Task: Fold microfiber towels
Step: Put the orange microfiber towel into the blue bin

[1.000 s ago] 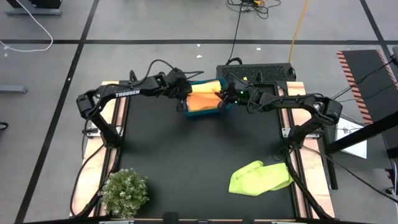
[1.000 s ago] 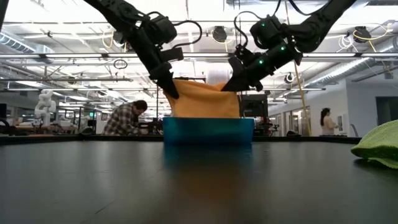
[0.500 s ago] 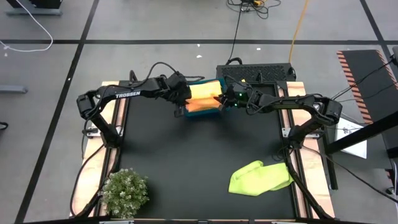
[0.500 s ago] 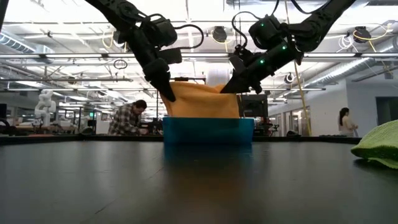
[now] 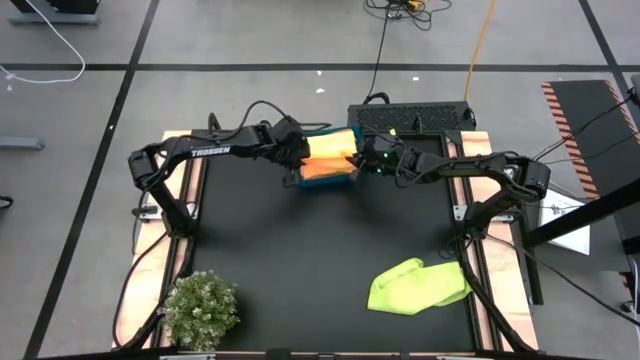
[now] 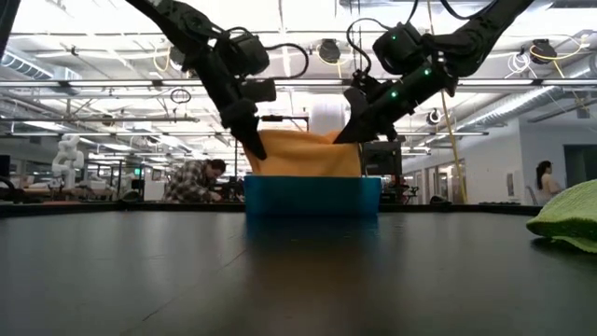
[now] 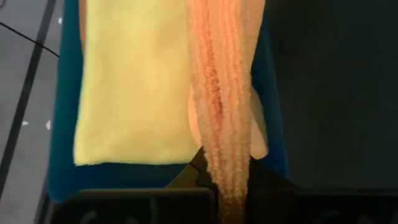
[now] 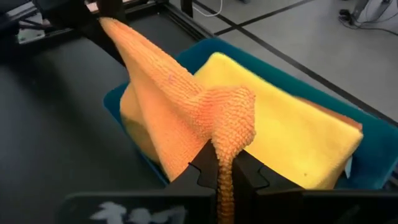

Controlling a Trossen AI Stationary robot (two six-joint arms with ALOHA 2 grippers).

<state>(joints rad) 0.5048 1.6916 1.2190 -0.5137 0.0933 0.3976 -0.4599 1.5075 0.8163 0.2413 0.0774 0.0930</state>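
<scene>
- High view: you have both arms reaching over the blue bin (image 5: 322,178), which sits at the far edge of the black worktop (image 5: 320,260). The left gripper (image 5: 297,160) is at the bin's left end and the right gripper (image 5: 360,160) at its right end, with the orange towel (image 5: 325,167) stretched between them above the bin. A yellow towel (image 5: 332,143) shows on the far side of the orange one. The lime green towel (image 5: 418,284) lies crumpled on the worktop well apart from the bin, toward the near right. The small green plant (image 5: 201,309) stands at the near left corner, also well away from the bin.
- Low view: your orange towel (image 6: 303,152) rises out of the bin (image 6: 312,195), its two upper corners lifted. The left gripper (image 6: 254,147) pinches the left corner and the right gripper (image 6: 347,134) the right corner, both above the bin's rim. The green towel (image 6: 567,218) lies at the right edge. A person (image 6: 193,180) sits in the room behind the bin, and another person (image 6: 544,178) stands far off to the right.
- Left wrist view: the jaws are pressed together on a bunched edge of the orange towel (image 7: 224,93), which runs out over the bin (image 7: 62,180). The yellow towel (image 7: 134,87) lies flat inside the bin beside it.
- Right wrist view: your jaws are clamped on a gathered corner of the orange towel (image 8: 180,106), which drapes up and across to the other arm. Under it the yellow towel (image 8: 280,137) lies in the bin (image 8: 360,177).
</scene>
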